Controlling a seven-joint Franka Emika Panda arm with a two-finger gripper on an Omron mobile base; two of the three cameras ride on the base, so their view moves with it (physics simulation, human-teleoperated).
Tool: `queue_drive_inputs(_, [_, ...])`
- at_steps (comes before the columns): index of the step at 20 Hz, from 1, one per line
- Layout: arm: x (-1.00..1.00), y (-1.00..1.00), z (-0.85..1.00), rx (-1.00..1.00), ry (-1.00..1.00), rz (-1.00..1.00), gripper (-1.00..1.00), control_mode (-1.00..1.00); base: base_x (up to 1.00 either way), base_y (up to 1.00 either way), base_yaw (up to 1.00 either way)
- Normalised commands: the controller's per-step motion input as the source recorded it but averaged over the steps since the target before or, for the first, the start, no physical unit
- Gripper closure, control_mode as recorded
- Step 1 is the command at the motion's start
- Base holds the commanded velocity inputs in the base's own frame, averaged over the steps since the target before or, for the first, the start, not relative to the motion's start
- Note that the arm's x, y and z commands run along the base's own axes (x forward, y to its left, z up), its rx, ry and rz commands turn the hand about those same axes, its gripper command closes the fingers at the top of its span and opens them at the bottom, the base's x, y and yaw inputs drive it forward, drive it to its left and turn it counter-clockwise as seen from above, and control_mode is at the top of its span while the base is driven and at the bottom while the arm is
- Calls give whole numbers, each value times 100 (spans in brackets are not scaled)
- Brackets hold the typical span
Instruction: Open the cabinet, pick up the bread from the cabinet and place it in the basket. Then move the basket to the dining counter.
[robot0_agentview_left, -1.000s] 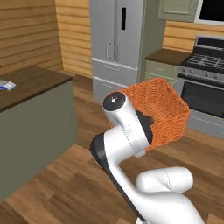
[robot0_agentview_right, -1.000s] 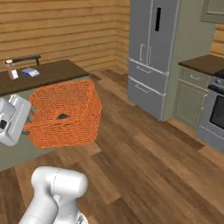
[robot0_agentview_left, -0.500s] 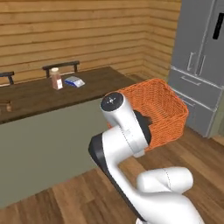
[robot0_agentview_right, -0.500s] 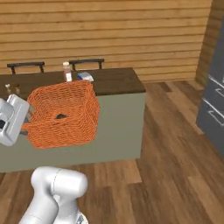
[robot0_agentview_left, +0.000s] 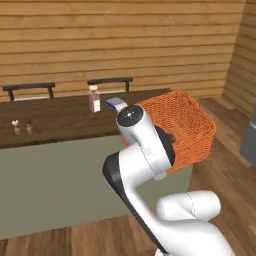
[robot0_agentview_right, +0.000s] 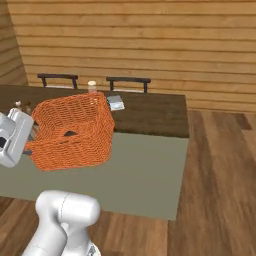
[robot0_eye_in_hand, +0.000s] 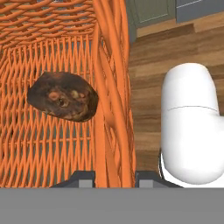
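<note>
Above the near edge of the dining counter (robot0_agentview_left: 60, 120), the end effector (robot0_eye_in_hand: 114, 175) is clamped on one wall of the basket (robot0_agentview_right: 75, 131), holding it aloft with the bread (robot0_eye_in_hand: 62, 96) lying inside.

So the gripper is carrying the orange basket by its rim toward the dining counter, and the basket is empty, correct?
Not quite: the basket is not empty. The hand view shows the bread, a dark-brown lump, lying on its woven floor. The rest stands: the gripper grips the basket's rim, and the right base view shows the basket held up in front of the dining counter.
</note>
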Motion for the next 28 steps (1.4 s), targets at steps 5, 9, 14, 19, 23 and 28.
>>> queue_drive_inputs(5, [0, 0, 0, 0, 0, 0, 100, 100, 100, -44, 31])
queue_drive_inputs(9, [0, 0, 0, 0, 0, 0, 100, 100, 98, -32, 10])
queue_drive_inputs(14, [0, 0, 0, 0, 0, 0, 100, 100, 48, -61, 14])
queue_drive_inputs(19, [0, 0, 0, 0, 0, 0, 100, 100, 38, -53, 8])
queue_drive_inputs(23, [0, 0, 0, 0, 0, 0, 100, 100, 60, -33, 0])
queue_drive_inputs(28, [0, 0, 0, 0, 0, 0, 100, 100, 44, -30, 1])
